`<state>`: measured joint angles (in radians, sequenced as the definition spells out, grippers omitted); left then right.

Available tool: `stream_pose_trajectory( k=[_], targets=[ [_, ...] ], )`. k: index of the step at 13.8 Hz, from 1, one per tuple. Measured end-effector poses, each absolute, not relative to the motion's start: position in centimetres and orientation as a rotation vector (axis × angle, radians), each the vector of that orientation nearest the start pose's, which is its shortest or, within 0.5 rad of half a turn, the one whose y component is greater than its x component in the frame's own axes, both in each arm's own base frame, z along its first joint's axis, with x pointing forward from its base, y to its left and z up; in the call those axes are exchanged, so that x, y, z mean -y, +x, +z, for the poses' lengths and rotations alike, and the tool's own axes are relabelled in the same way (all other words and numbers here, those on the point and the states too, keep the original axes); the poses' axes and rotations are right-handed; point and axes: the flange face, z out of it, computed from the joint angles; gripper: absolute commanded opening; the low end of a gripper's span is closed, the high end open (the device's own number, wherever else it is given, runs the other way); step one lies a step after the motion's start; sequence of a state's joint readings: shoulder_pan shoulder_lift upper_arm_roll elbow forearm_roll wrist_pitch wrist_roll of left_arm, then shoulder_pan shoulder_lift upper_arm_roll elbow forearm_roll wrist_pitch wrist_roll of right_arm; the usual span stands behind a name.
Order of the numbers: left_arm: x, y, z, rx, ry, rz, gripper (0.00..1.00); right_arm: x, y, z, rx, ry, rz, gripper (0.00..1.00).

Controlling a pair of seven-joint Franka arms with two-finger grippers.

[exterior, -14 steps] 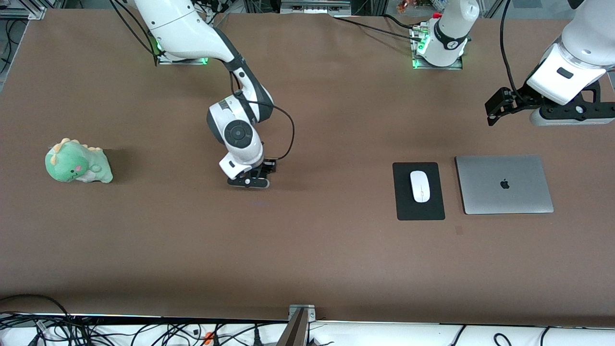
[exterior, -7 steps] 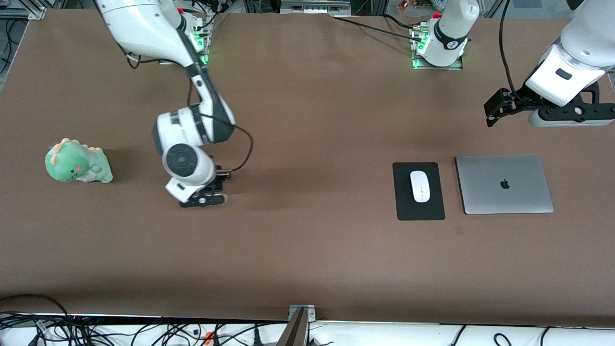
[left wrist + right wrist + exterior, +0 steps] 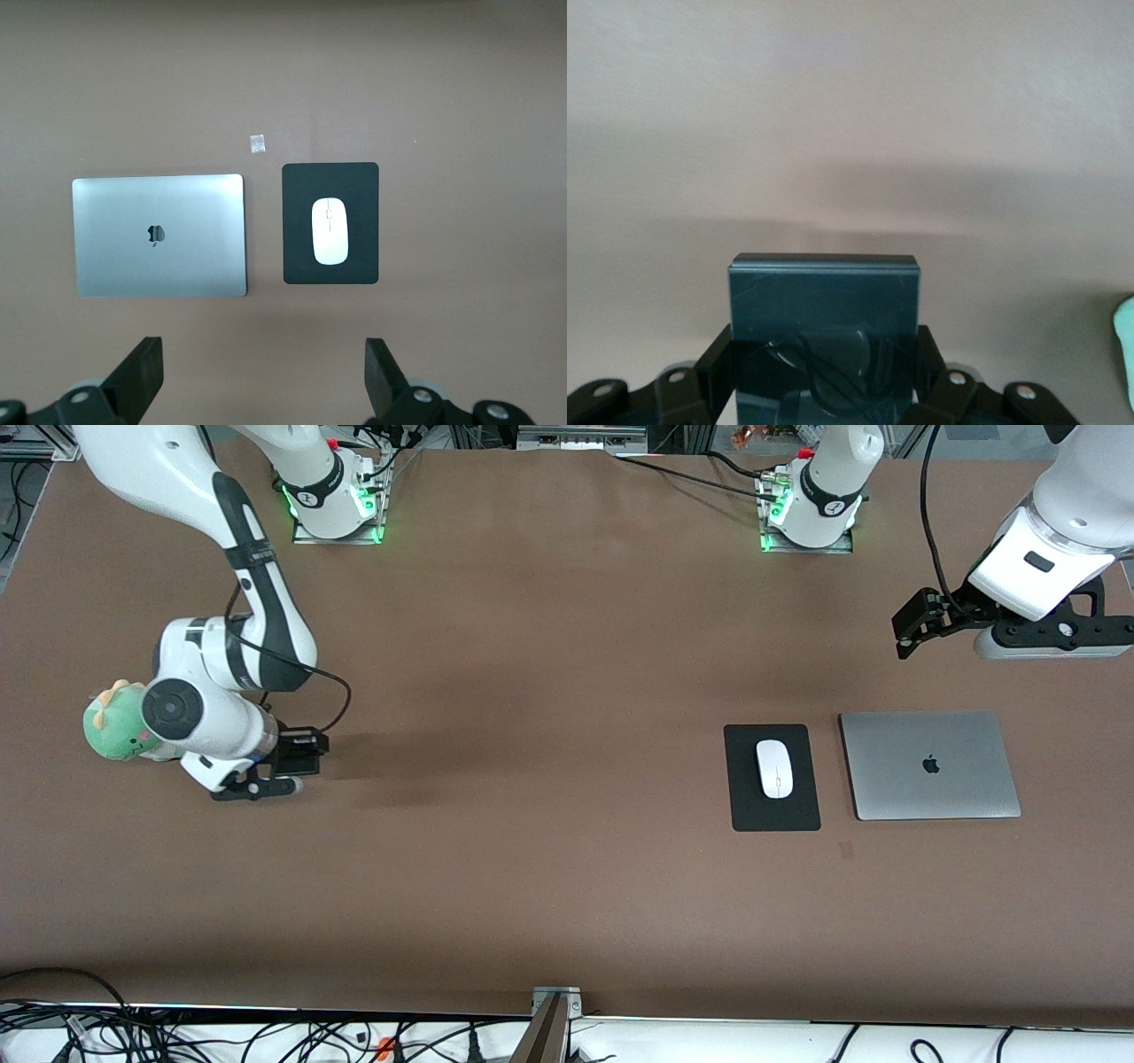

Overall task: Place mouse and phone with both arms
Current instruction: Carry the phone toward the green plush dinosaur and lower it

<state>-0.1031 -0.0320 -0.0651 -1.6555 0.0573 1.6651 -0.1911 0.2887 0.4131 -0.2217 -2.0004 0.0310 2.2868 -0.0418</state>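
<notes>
The white mouse [image 3: 773, 769] lies on a black mat [image 3: 771, 810] beside a laptop; it also shows in the left wrist view [image 3: 330, 231]. My right gripper [image 3: 285, 762] is shut on the black phone [image 3: 299, 751] and holds it low over the table next to a green plush. In the right wrist view the phone [image 3: 824, 292] sits between the fingers of the right gripper [image 3: 824, 363]. My left gripper [image 3: 917, 622] is open and empty, held above the bare table near the laptop; its view shows the spread fingers [image 3: 142, 376].
A closed silver laptop [image 3: 928, 765] lies beside the mat, toward the left arm's end. A green dinosaur plush [image 3: 115, 726] sits at the right arm's end, partly covered by the right wrist. A small scrap [image 3: 257, 142] lies near the mat.
My right arm has swung with the phone from the table's middle toward the right arm's end, up to the plush. The left arm has stayed still.
</notes>
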Motion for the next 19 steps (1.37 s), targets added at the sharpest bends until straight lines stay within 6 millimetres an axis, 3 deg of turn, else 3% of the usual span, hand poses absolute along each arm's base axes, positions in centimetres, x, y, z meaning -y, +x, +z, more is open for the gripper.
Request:
stream_pose_trajectory(
  k=[3,5,7,12,14,16,17,19],
  targets=[
    [8.7,54.6,61.0,0.029,-3.09,-0.079,1.0,-0.5,55.7,22.1,0.169,-3.212,0.117,0.16],
    [8.8,54.6,61.0,0.029,-3.09,-0.079,1.0,1.9,54.4,21.5,0.156,-3.223,0.096,0.16],
    [8.7,54.6,61.0,0.029,-3.09,-0.079,1.0,3.4,54.1,21.3,0.13,-3.237,0.016,0.17],
    [8.7,54.6,61.0,0.029,-3.09,-0.078,1.0,4.5,54.4,19.8,0.119,-3.26,-0.135,0.2],
    [8.7,54.6,61.0,0.031,-3.089,-0.077,1.0,4.7,54.4,18.9,0.12,-3.268,-0.146,0.3],
    [8.6,54.6,61.0,0.033,-3.089,-0.075,1.0,4.7,54.4,18.5,0.12,-3.27,-0.143,0.7],
    [8.6,54.6,60.9,0.036,-3.089,-0.073,1.0,4.7,54.4,18.4,0.118,-3.27,-0.141,1.0],
    [8.5,54.7,60.8,0.042,-3.089,-0.068,1.0,4.7,54.5,18.4,0.118,-3.27,-0.143,1.0]
  ],
)
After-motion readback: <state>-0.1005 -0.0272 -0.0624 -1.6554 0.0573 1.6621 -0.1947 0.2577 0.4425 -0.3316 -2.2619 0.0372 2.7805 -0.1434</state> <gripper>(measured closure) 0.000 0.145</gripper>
